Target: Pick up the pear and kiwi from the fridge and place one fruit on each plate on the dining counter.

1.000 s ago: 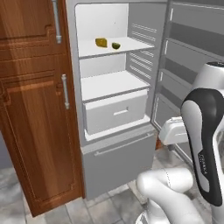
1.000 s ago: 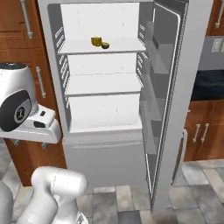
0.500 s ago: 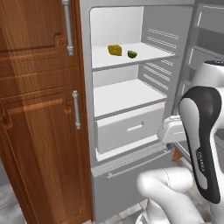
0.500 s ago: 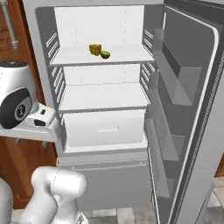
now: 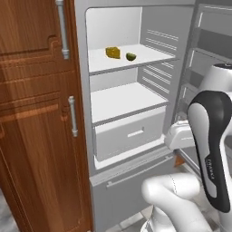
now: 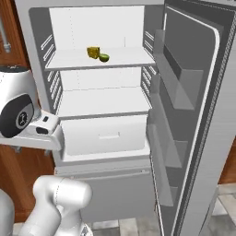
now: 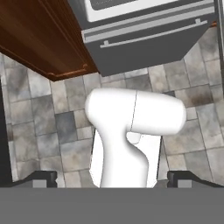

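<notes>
Fridge (image 5: pixel 149 68) open beside wooden cabinet (image 5: pixel 36 136) over grey tiled floor (image 7: pixel 39 127); end effector (image 7: pixel 112 178) fingers apart.

I am standing in a home kitchen, facing an open fridge (image 5: pixel 131 113) with white shelves and a drawer (image 5: pixel 129 133). A tall brown wooden cabinet (image 5: pixel 36 118) is standing beside it, and grey stone tiles (image 7: pixel 39 127) are covering the floor.
</notes>
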Tool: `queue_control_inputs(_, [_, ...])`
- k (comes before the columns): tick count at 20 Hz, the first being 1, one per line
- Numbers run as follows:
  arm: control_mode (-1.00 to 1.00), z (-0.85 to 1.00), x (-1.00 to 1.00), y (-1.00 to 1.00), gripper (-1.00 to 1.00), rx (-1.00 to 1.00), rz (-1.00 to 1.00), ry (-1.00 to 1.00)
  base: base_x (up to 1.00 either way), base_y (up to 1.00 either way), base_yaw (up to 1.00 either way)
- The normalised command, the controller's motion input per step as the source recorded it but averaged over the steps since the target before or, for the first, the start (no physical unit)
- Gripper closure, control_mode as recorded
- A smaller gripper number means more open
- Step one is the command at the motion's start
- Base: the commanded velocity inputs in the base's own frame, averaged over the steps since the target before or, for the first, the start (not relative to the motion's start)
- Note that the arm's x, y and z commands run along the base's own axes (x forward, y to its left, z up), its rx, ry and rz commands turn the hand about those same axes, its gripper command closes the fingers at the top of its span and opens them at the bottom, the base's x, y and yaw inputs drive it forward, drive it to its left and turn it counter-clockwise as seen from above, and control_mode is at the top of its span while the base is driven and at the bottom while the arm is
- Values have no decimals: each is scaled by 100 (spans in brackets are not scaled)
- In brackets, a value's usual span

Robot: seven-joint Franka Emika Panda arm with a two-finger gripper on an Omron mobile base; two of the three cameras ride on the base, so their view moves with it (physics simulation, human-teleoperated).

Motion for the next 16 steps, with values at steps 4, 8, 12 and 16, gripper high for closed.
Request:
queue_control_inputs(4, [100, 0, 0, 0, -100, 0, 0, 0, 44, 0, -25])
queue_control_inputs(8, [100, 0, 0, 0, -100, 0, 0, 0, 47, 0, -24])
queue_control_inputs(12, [100, 0, 0, 0, -100, 0, 0, 0, 43, 0, -15])
queue_control_inputs(16, [100, 0, 0, 0, -100, 0, 0, 0, 57, -18, -1])
